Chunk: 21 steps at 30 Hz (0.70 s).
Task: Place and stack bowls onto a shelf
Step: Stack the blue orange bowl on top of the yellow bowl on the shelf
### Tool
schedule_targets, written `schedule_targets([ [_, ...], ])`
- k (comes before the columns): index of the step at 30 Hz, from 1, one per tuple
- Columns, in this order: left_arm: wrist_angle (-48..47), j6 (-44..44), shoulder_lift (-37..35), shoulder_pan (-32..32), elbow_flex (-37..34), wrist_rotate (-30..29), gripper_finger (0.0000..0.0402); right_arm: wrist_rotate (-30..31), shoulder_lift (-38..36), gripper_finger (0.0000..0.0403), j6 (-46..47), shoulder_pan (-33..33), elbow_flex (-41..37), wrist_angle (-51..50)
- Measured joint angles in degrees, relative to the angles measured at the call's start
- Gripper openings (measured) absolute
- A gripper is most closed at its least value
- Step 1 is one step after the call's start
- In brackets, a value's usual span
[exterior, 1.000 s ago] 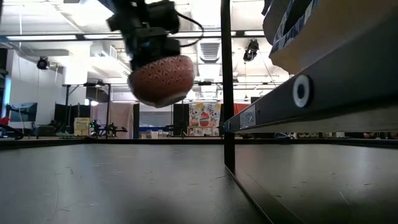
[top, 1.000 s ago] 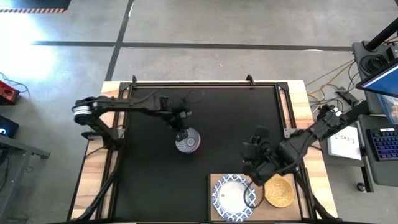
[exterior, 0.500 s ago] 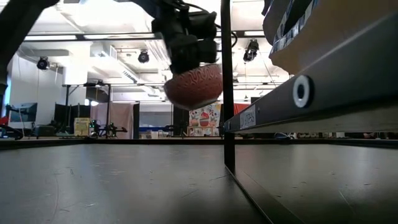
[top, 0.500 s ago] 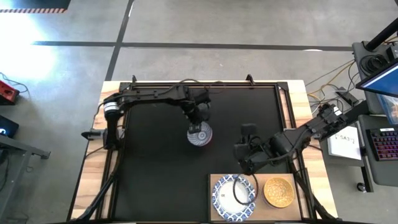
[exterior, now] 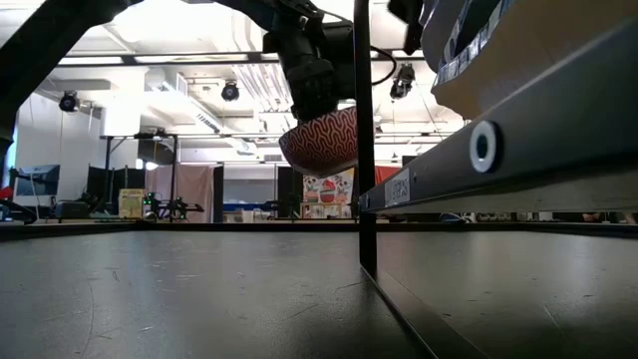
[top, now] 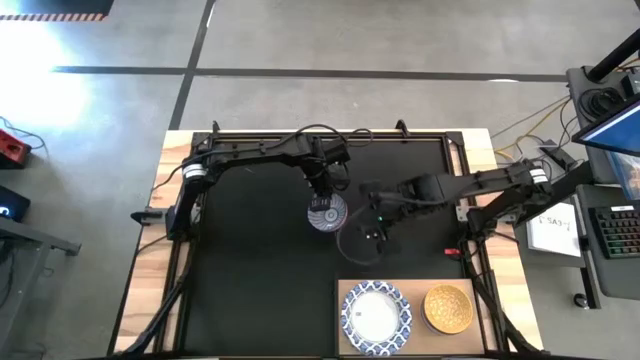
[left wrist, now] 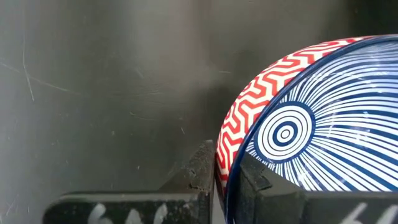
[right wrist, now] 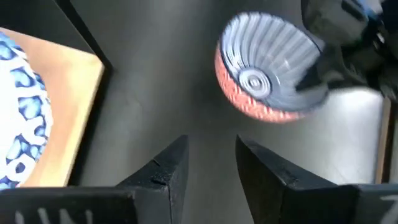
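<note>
High view: left gripper [top: 322,193] clamped on the rim of a red-patterned bowl [top: 327,213] with a blue-striped inside, held above the middle of the black mat [top: 250,270]. Right gripper [top: 372,225] just beside that bowl, toward the shelf side, fingers apart with nothing between them. Light-wood shelf [top: 410,340] past the right gripper at the mat's near edge, carrying a white bowl with a blue patterned rim [top: 376,317] and, next to it, an orange-yellow bowl [top: 449,308], the two apart.

Low view: red-patterned bowl [exterior: 321,142] hanging clear of the mat [exterior: 179,289] under the left gripper [exterior: 311,75], partly hidden by a black upright post [exterior: 364,140].

Left wrist view: both dark fingers [left wrist: 199,174] pinching the bowl's rim, red zigzag outside [left wrist: 249,112] on one side, blue radial stripes on the other.

Right wrist view: right gripper [right wrist: 211,162] empty, fingers parted by a narrow gap; red bowl [right wrist: 267,71] ahead of them, shelf [right wrist: 68,118] and white bowl [right wrist: 18,106] off to one side.
</note>
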Motion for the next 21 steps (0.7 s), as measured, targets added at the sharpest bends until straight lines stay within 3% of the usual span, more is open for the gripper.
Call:
schedule_targets([
  [5, -0.7, 1.4, 0.0, -0.1, 0.3, 0.8, 0.0009, -7.4, 0.0, 0.0110, -5.8, -3.6, -1.2, 5.3],
  [10, -0.5, 3.7, 0.0, -0.1, 0.3, 8.2, 0.0009, -14.0, 0.4, 0.0105, -8.3, -5.1, -2.8, 9.6],
  [21, -0.4, 6.2, 0.1, -1.0, 0.2, 11.1, 0.0009, -14.4, 4.3, 0.0129, -15.0, -5.3, -3.2, 11.7],
])
